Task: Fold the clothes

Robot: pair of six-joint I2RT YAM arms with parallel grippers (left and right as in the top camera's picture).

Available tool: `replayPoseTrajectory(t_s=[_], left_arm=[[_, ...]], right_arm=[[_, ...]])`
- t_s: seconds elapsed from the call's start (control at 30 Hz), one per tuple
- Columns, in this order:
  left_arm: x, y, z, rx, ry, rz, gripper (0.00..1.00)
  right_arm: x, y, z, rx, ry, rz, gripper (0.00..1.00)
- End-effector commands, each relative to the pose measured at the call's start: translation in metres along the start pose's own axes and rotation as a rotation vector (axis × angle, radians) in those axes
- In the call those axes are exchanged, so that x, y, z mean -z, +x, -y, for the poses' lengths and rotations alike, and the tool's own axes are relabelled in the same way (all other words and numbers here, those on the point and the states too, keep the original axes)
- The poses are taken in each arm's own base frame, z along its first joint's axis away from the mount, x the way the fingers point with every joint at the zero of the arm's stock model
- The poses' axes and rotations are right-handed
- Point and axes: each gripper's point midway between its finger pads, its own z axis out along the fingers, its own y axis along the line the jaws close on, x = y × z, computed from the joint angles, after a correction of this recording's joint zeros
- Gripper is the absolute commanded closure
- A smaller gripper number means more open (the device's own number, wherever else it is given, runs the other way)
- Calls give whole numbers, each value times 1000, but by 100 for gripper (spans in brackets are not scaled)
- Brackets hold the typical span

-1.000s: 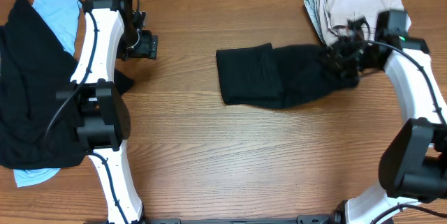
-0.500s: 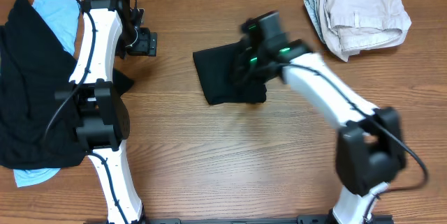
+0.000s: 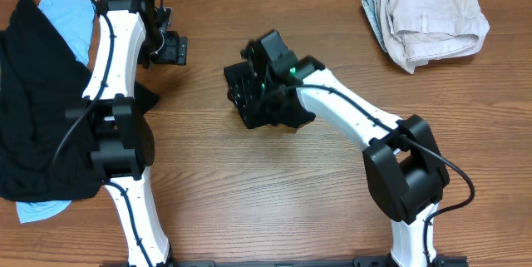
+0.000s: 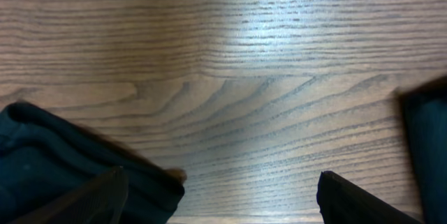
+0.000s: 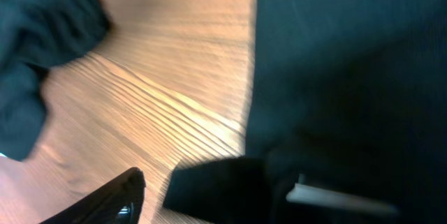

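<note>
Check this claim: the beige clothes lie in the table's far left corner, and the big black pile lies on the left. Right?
No: the overhead view shows the beige clothes in the far right corner; the big black pile does lie on the left.

Folded black garment [image 3: 281, 118] mostly under the right arm [image 3: 349, 113]; right wrist view motion-blurred; black pile [image 3: 33, 117] cropped left
</note>
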Motion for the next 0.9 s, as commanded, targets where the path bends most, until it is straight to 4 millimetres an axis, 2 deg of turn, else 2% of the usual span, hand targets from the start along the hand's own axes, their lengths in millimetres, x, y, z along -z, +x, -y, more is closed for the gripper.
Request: replayPoseTrajectory(t_s=[0.0, 0.13, 0.23, 0.33, 0.37, 0.4, 0.47, 0.57, 0.67, 0.87], left_arm=[[5, -5, 5, 1, 23, 24, 11], [5, -6, 5, 8, 24, 30, 11], [5, -7, 4, 8, 23, 35, 11], [5, -7, 4, 7, 23, 35, 11], [5, -7, 4, 8, 23, 34, 11], [5, -7, 4, 8, 23, 31, 11], [5, -7, 4, 8, 23, 32, 11], [5, -7, 4, 8, 23, 32, 11], [5, -7, 4, 8, 23, 32, 11], [5, -7, 4, 8, 23, 35, 10]], right_arm=[[59, -45, -53, 117, -94, 120, 20], [74, -46, -68, 159, -99, 108, 15], [72, -35, -65, 154, -83, 66, 14], [73, -22, -24, 69, 120, 23, 15], [77, -21, -4, 7, 214, 28, 14], [86, -17, 26, -85, 336, 26, 13], [98, -13, 56, -178, 419, 11, 13], [111, -10, 86, -275, 437, -16, 14], [114, -9, 97, -312, 382, -42, 15], [100, 11, 101, -312, 334, -119, 27]])
